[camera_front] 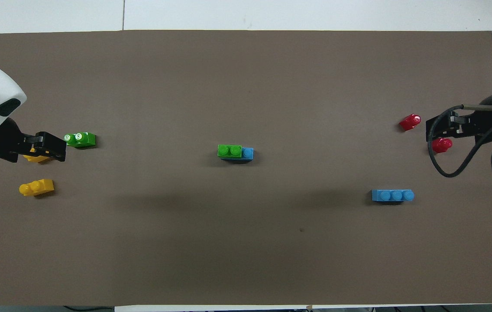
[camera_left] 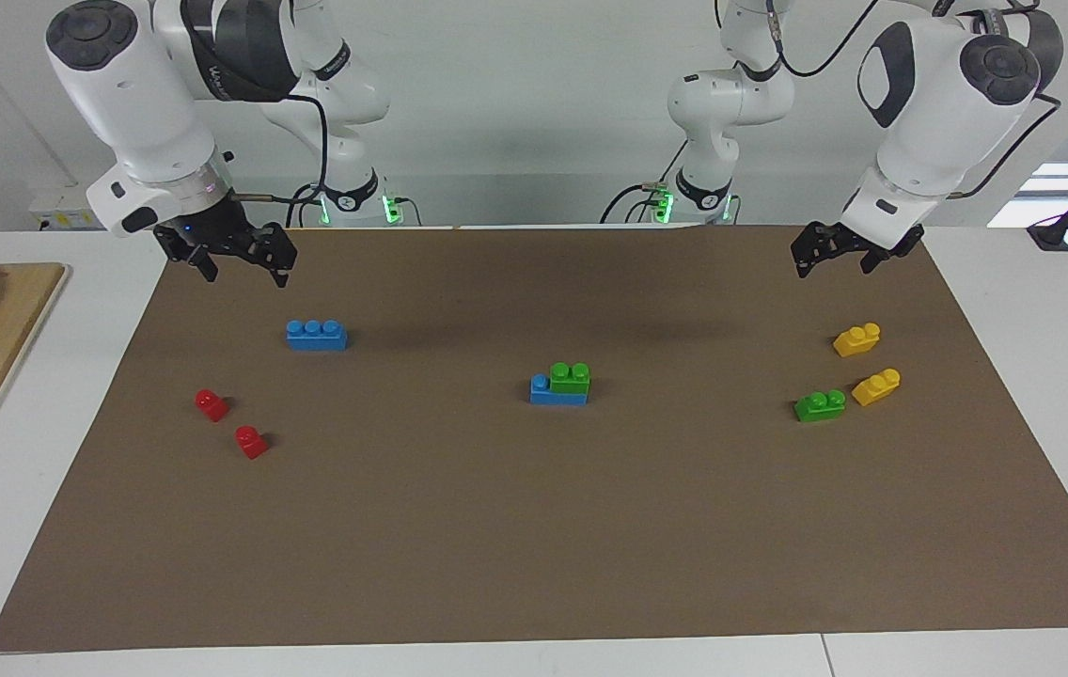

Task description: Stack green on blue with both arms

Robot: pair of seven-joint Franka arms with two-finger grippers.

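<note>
Already, at the centre of the facing view, a green brick [camera_left: 571, 377] sits on a blue brick [camera_left: 557, 391], covering two studs. Both grippers hang empty with fingers spread: the left gripper [camera_left: 832, 256] at upper right, the right gripper [camera_left: 238, 259] at upper left. If the spare green brick [camera_left: 820, 405] and spare blue brick [camera_left: 316, 335] come next, each arm should descend straight, grip across the short sides, then align studs before pressing.
</note>
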